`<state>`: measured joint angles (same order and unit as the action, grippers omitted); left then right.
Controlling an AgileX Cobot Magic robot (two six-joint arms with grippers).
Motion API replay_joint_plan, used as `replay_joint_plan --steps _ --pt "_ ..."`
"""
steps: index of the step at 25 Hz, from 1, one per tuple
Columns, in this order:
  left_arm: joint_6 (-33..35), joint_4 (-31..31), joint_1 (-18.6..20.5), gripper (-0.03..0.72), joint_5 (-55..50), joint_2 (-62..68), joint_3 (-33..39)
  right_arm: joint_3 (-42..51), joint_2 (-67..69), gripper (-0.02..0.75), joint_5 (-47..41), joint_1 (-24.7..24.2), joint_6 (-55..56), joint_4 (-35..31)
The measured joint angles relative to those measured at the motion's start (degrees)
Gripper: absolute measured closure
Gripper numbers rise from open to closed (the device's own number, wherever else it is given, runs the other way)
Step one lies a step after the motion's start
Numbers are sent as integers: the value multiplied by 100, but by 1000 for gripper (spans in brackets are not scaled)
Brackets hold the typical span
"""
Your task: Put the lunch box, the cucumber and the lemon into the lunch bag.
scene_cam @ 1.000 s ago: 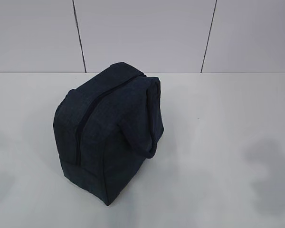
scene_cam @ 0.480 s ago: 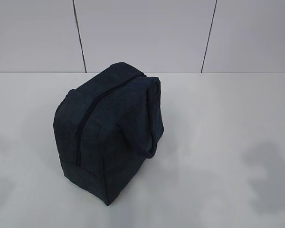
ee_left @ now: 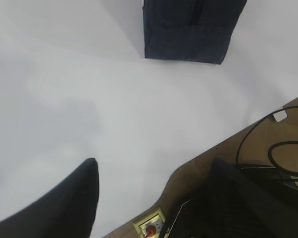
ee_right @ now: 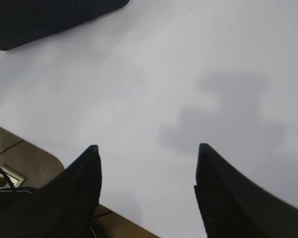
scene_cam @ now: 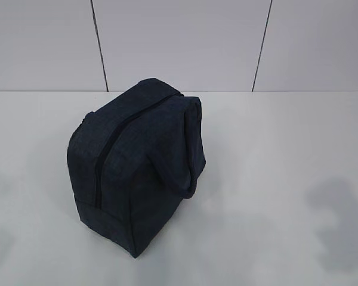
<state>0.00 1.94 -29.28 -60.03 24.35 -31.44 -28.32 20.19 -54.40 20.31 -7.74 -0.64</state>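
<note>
Wrist views sit closest: the left pincer [ee_left: 154, 198] and the right pincer [ee_right: 148, 193] both hang with jaws spread apart and nothing between them, above bare white counter [ee_right: 188, 74] near its front edge. That reads as a withdrawn, waiting pose, since neither is anywhere near the bag. Beyond the left pincer, cables trail off the counter edge, and a small red button sits low in the frame.

Farther out, the lunch bag [scene_cam: 134, 170] stands alone near the middle of the counter, one corner turned toward the exterior camera, a loop handle drooping down its right side. Its top zipper [scene_cam: 107, 155] looks drawn shut along the ridge. The lunch box, cucumber and lemon appear nowhere on the counter; presumably they are inside the bag, though the closed fabric hides that. Both wrist views catch only a cut-off bottom corner of the bag.
</note>
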Motion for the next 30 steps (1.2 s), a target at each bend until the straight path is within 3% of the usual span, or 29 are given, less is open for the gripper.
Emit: replay_joint_plan --steps 10,30 --pt "0 112 0 208 -175 0 85 -53 0 264 -913 0 0 0" --pt "0 254 0 243 -187 0 85 -14 0 264 -1037 0 0 -41"
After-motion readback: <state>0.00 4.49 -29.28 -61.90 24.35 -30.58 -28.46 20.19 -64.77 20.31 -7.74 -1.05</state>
